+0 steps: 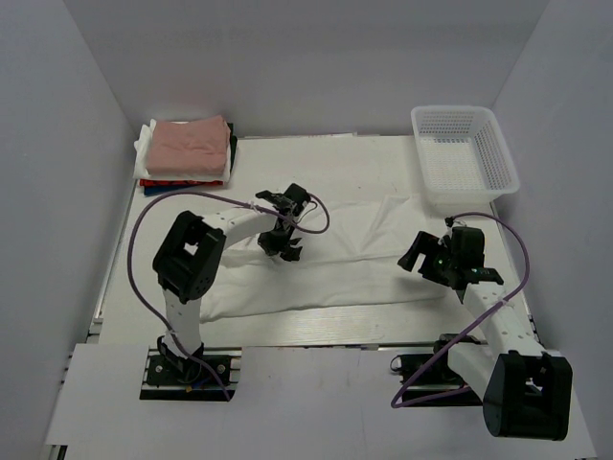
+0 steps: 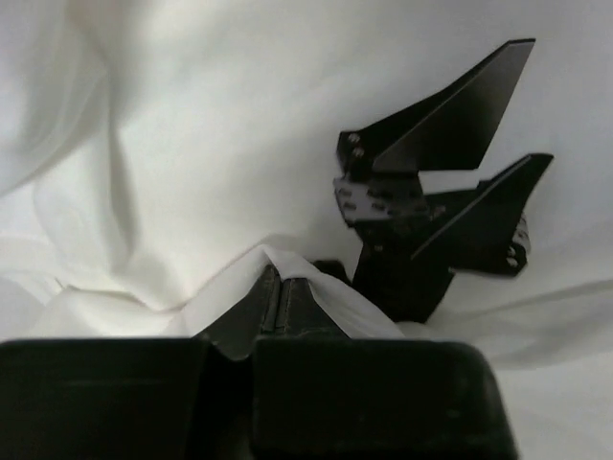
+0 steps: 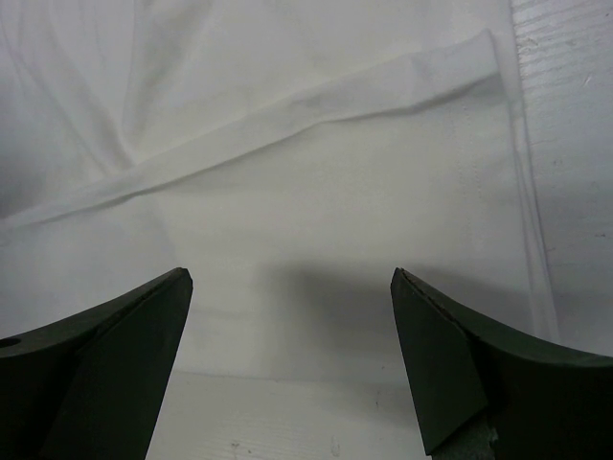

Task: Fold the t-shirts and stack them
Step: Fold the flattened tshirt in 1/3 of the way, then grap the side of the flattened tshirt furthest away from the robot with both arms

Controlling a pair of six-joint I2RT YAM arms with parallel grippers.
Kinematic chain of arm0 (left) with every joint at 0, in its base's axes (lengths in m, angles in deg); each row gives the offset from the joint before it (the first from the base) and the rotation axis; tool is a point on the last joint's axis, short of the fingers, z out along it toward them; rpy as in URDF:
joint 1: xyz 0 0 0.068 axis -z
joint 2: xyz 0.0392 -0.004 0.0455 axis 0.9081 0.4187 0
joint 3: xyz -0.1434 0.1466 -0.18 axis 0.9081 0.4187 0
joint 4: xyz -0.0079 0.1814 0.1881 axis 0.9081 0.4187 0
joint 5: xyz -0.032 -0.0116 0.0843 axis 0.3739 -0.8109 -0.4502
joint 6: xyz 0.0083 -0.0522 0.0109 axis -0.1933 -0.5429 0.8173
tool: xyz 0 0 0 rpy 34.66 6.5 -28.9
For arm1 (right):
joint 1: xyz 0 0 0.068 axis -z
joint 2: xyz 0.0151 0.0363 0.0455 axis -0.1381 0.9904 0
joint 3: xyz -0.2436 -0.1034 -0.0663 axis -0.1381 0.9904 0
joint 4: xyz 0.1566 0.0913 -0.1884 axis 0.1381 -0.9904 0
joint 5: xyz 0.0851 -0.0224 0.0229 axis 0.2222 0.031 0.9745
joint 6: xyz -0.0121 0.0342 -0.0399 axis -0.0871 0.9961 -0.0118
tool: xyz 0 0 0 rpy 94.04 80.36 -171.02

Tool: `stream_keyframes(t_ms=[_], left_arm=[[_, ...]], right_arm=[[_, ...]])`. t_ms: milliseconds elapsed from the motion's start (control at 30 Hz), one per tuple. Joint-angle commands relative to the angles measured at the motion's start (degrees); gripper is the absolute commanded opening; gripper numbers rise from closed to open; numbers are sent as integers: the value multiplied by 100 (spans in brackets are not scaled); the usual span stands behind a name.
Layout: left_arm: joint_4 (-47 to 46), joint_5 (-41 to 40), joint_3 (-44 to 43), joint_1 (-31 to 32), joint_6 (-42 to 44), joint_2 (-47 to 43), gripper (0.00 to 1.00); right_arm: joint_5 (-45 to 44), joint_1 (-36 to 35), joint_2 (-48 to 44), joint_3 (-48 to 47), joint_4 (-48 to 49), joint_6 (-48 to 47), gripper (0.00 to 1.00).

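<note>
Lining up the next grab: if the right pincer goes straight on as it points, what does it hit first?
Most likely the white t-shirt, near its hem; depth is unclear.

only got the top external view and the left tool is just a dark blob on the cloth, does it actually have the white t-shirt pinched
observer: yes, the left wrist view shows the left tool shut, with a raised ridge of the white t-shirt caught in it.
operator: ok and the right tool, open or shut
observer: the right tool is open wide, with nothing in the gap.
operator: what part of the shirt is it over
observer: its camera shows the stitched hem just ahead, on the right of the picture.
</note>
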Motion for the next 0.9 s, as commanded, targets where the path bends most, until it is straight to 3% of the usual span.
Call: stream_keyframes(t_ms=[0, 67, 167, 200, 233, 367, 400, 633, 733, 867], left_arm=[[-207, -310, -366, 154, 962, 160, 0], [-408, -310, -428, 155, 1296, 231, 0], [-654, -528, -429, 207, 1526, 231, 18], [-655, -582, -429, 207, 1526, 178, 42], [-724, -687, -429, 207, 1439, 91, 58], [-1346, -925, -1, 207, 1228, -383, 69], [-1480, -1004, 124, 207, 1062, -550, 99], [-2359, -1382, 977, 14, 295, -2106, 100], [-2684, -969, 1048, 14, 1111, -2029, 100], [-2632, -1470, 434, -39, 1595, -1204, 100]], right_arm=[[-54, 10, 17, -79, 114, -102, 90], [-54, 10, 17, -70, 87, -111, 90], [-45, 19, -1, -79, 61, -93, 90], [-37, 10, -18, -87, 52, -111, 90], [-10, 10, -35, -88, 52, -111, 90], [-54, 2, -71, -79, 35, -129, 90], [-54, 1, -114, -79, 43, -120, 90], [-36, -51, -440, -166, 201, -129, 90], [-72, -60, -510, -377, 333, -6, 90], [25, -271, -379, -571, 606, 170, 90]])
